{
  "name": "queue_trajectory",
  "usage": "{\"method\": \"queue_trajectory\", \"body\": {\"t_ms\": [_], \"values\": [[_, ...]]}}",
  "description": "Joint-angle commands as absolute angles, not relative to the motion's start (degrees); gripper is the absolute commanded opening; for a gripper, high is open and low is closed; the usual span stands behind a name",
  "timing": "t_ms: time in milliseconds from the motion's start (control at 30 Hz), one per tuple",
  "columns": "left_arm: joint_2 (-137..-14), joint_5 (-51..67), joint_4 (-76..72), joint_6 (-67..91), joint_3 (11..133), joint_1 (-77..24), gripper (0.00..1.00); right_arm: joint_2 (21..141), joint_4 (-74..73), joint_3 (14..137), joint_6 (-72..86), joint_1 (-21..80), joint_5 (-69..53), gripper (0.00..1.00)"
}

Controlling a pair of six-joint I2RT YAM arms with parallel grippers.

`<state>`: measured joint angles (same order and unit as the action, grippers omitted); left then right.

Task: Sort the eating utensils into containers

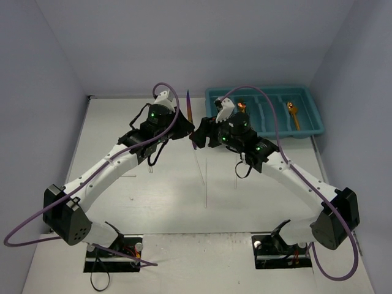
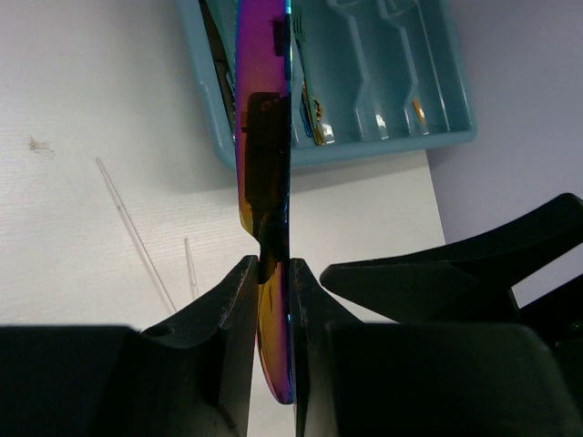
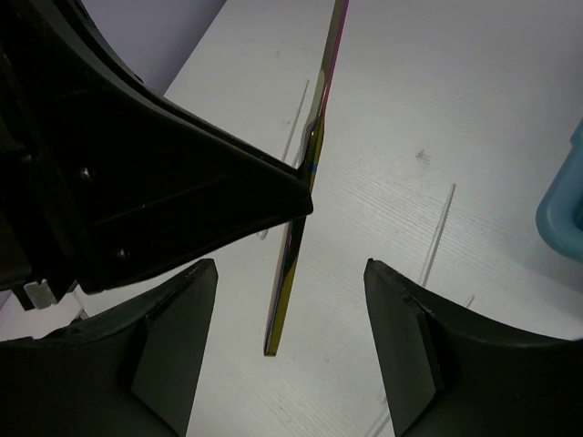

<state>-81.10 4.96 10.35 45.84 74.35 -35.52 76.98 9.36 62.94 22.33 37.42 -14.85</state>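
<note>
The left gripper (image 2: 273, 273) is clamped on the iridescent purple knife (image 2: 264, 82), its two fingers pressed flat against either face of the blade-thin metal. In its own wrist view the knife runs straight up toward 12 o'clock from the grip, and a short end pokes out below toward 6 o'clock. The right gripper (image 3: 290, 269) stands open, with one finger at 8 o'clock and the other at 4 o'clock of the knife's lower end. Both fingers are clear of the metal, so the knife hangs in the gap between them without touching either. From overhead the two grippers meet nose to nose near the middle of the table (image 1: 153, 196), the left one coming in from 9 o'clock and the right one from 3 o'clock. The knife is a thin line between them with its tip toward 12 o'clock. The teal tray (image 1: 263, 90) lies at about 2 o'clock on the table, just to the right of the knife, whose tip reaches level with the tray's far rim. A gold spoon (image 1: 294, 115) lies in one of the tray's right-hand slots, and a copper piece (image 1: 242, 105) shows in a slot nearer the right gripper.
</note>
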Motion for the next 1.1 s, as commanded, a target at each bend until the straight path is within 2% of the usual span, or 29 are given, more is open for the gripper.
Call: {"method": "queue_trajectory", "body": {"t_ms": [0, 167, 367, 467, 600, 667, 800, 867, 933, 1000, 1067], "values": [[-78.51, 3.17, 4.11, 46.49, 77.30, -36.99, 0.00, 77.69, 14.78, 65.35, 23.77, 38.01, -14.35, 0.63], [-77.96, 2.03, 2.56, 47.54, 74.98, -38.23, 0.00, 78.66, 15.20, 64.34, 23.91, 38.23, -13.01, 0.62], [-77.47, 1.21, 2.26, 46.89, 74.68, -38.98, 0.00, 80.02, 15.69, 63.61, 24.08, 38.43, -13.05, 0.53], [-77.27, 0.99, 2.05, 46.68, 74.47, -39.11, 0.00, 79.86, 15.90, 63.32, 23.93, 38.50, -12.96, 0.38], [-77.43, 0.97, 2.46, 46.32, 74.18, -39.27, 0.00, 78.89, 15.82, 62.86, 23.32, 38.41, -11.50, 0.08], [-77.81, 1.04, 2.98, 45.20, 74.03, -39.29, 0.00, 78.69, 15.67, 62.69, 22.69, 38.33, -10.53, 0.01], [-78.14, 0.53, 5.60, 42.12, 73.59, -39.37, 0.01, 78.32, 15.39, 61.48, 22.33, 37.56, -8.02, 0.00], [-76.91, -4.45, 7.99, 40.69, 72.49, -39.28, 0.22, 78.34, 14.90, 61.17, 22.30, 36.45, -6.58, 0.00], [-75.14, -8.88, 10.65, 38.86, 71.33, -39.16, 0.61, 78.66, 13.62, 61.30, 22.00, 35.23, -5.41, 0.00], [-72.73, -14.47, 13.09, 37.37, 70.35, -38.94, 0.80, 79.43, 11.96, 62.13, 21.43, 33.45, -3.77, 0.00], [-69.45, -20.44, 16.05, 35.20, 70.05, -38.08, 0.87, 80.83, 10.57, 63.63, 20.53, 30.07, -3.55, 0.00]]}}
